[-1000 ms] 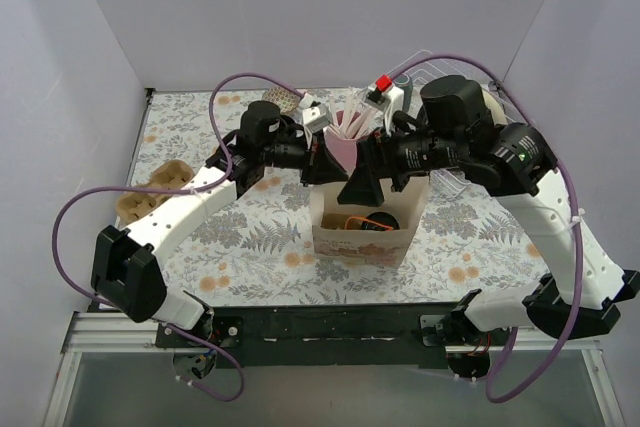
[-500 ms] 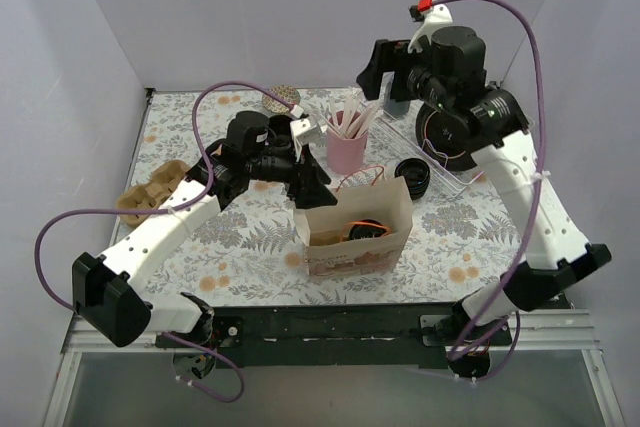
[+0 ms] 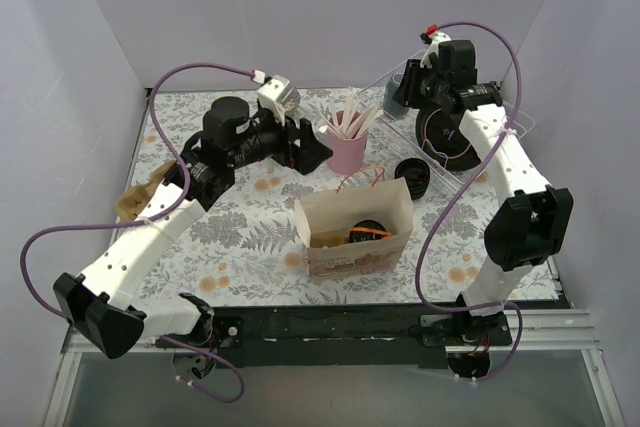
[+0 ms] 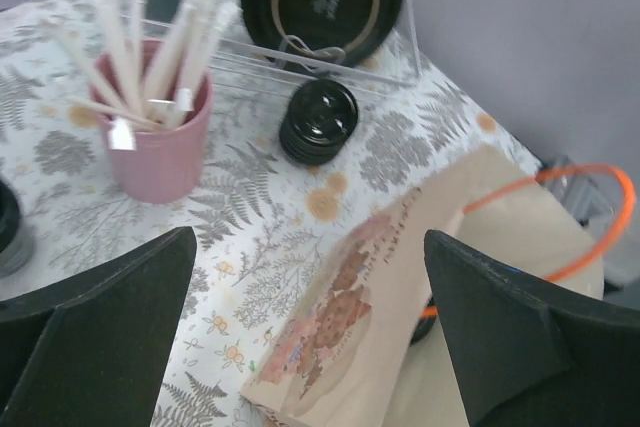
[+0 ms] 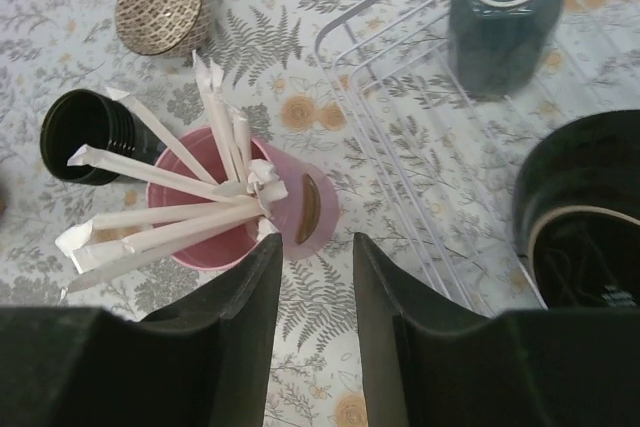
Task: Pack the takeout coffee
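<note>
a paper bag (image 3: 352, 250) stands upright and open near the front middle of the fern-print surface (image 3: 240, 237), and the takeout coffee (image 3: 368, 231) sits down inside it, its dark round lid showing through the mouth next to a thin orange loop. the left hand (image 4: 308, 247) hovers just behind the bag, fingers spread wide and holding nothing. the right hand (image 5: 315, 247) hangs at the back right, above a pink cup (image 5: 215, 212) of paper-wrapped sticks and beside a wire rack (image 5: 400, 97); its fingers stand close together with a narrow gap and nothing between them. a grey-blue tumbler (image 5: 505, 17) lies in the rack, a lidless black cup (image 5: 85, 132) stands beside the pink cup, and a short black lidded piece (image 3: 412, 176) rests on the surface between bag and rack
</note>
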`<action>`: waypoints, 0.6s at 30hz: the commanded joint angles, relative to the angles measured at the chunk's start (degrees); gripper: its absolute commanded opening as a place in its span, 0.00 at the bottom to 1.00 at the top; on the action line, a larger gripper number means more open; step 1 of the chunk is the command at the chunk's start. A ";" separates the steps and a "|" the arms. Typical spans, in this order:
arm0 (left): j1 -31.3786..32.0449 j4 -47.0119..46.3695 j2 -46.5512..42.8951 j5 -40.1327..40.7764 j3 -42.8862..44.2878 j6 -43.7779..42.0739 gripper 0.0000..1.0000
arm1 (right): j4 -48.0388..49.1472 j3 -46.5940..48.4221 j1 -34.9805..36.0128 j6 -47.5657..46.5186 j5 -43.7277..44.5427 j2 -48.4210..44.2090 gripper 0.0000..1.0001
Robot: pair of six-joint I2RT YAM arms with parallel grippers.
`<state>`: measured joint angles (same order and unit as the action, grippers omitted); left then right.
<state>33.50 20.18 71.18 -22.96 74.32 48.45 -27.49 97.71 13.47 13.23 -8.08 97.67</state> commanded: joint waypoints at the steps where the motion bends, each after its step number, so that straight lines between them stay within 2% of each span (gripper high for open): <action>1: -0.19 9.23 -1.92 14.87 9.31 6.24 0.98 | 6.91 2.75 -0.03 -0.40 -14.05 4.81 0.41; 4: -0.27 17.33 -0.77 19.43 11.46 6.66 0.98 | 8.67 3.19 -0.03 1.35 -19.51 7.00 0.40; 12: -0.27 18.13 -11.58 27.70 3.90 5.87 0.98 | 7.63 2.83 0.06 1.62 -18.55 8.59 0.41; 18: -0.27 20.68 -12.55 28.59 3.28 6.31 0.98 | 5.43 1.08 0.06 1.00 -19.26 7.72 0.40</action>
<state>33.41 38.48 59.46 2.81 78.30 54.35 -22.37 98.24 13.56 14.79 -25.71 106.67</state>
